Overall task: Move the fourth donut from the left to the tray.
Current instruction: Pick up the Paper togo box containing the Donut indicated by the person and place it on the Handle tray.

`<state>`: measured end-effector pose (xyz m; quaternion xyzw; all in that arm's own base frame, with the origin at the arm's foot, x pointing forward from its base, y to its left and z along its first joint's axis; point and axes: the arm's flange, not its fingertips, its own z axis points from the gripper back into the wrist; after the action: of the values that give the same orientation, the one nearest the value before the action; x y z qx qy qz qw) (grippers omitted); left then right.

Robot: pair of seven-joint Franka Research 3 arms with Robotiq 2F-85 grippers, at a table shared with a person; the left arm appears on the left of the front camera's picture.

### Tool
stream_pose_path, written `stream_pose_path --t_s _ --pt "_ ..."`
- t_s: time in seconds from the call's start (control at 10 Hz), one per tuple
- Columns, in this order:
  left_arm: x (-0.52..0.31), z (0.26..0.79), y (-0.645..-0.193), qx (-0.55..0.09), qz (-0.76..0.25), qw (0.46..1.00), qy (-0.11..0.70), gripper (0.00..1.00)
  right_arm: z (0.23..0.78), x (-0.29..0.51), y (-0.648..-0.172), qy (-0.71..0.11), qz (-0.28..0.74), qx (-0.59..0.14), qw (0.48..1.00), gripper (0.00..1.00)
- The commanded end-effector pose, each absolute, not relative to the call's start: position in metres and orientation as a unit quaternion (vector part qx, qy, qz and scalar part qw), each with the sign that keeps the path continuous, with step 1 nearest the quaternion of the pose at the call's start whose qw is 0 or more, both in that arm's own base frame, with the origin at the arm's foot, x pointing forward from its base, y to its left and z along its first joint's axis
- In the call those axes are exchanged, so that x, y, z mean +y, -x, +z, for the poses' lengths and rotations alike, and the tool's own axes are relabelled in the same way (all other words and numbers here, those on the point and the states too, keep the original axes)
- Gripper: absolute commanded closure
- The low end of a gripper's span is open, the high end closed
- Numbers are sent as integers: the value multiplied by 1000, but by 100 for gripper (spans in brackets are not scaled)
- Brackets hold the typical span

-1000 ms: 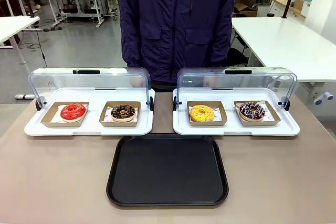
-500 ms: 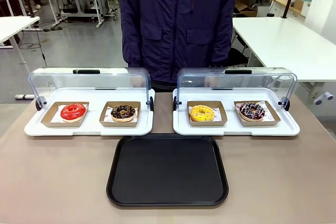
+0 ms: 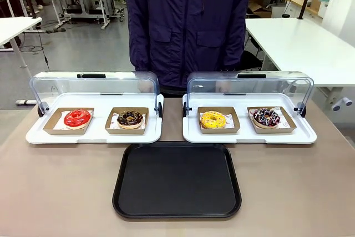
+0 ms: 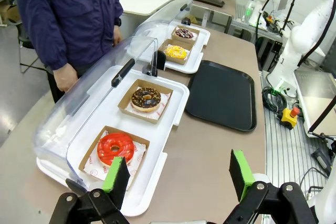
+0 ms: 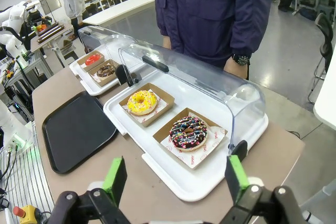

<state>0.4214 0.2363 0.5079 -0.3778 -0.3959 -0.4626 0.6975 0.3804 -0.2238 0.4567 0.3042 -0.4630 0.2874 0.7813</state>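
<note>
Jaws spread wide on left gripper (image 4: 178, 174) and right gripper (image 5: 175, 178), both empty. Fourth donut (image 3: 266, 117) lies flat (hole up), yellow donut (image 3: 213, 119) beside it, open lid (image 3: 249, 84) behind, tray (image 3: 176, 181) nearer the robot.

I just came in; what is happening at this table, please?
Nothing is being handled now. Four donuts sit in two white display cases with lids raised. The sprinkled chocolate donut, at the right end, is not yet on the black tray in front. The left pincer and right pincer are both open, holding nothing, away from the donuts. A person stands behind the table.
</note>
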Motion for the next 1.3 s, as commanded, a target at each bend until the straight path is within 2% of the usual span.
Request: stream_pose_path --t_s 0.0,1.2 --pt "234 510 -418 -394 -462 702 373 0 457 -225 -384 -303 293 -478 770 0" --pt "234 510 -418 -394 -462 702 373 0 457 -225 -384 -303 293 -478 770 0"
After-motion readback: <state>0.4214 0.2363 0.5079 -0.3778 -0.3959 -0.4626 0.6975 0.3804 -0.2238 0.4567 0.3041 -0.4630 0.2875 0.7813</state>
